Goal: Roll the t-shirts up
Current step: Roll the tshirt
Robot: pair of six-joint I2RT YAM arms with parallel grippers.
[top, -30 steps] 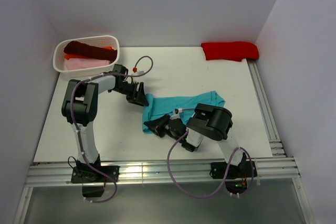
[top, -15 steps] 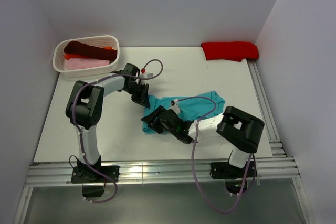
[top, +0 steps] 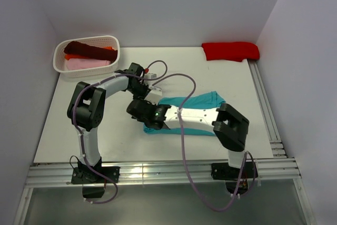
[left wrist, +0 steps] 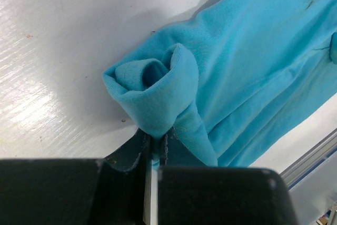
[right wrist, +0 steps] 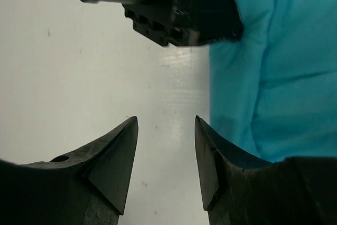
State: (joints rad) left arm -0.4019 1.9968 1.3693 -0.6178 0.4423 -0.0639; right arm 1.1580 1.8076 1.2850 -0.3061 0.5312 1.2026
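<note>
Top external view: the teal t-shirt (top: 199,101) lies on the white worktop (top: 63,125), near the middle and slightly right of centre. It lies as a long band running left to right, and the forearm of the right arm crosses over its near part. The left hand (top: 148,92) reaches in from the left and meets the far left end of the cloth. The right hand (top: 139,110) sits just beside it at the same end of the cloth.

Left wrist view: the left hand (left wrist: 154,143) is clamped on the teal t-shirt (left wrist: 253,51). Its fingers stand almost together, with a fold of cloth pinched between them. Just past the fingertips, a rolled corner (left wrist: 152,85) of the cloth curls into a loose tube.

Right wrist view: the right hand (right wrist: 166,122) has its fingers apart and holds nothing. Bare worktop (right wrist: 79,67) shows between the tips. The edge of the teal t-shirt (right wrist: 284,77) lies just beside the right-side finger. The left hand (right wrist: 179,9) is directly ahead.

Other items: a white basket (top: 114,41) stands at the far left corner of the worktop. It holds a maroon t-shirt (top: 87,50), an orange t-shirt (top: 108,49) and a pink t-shirt (top: 84,64). A red t-shirt (top: 230,51) lies bunched at the far right corner, well apart from both hands.
</note>
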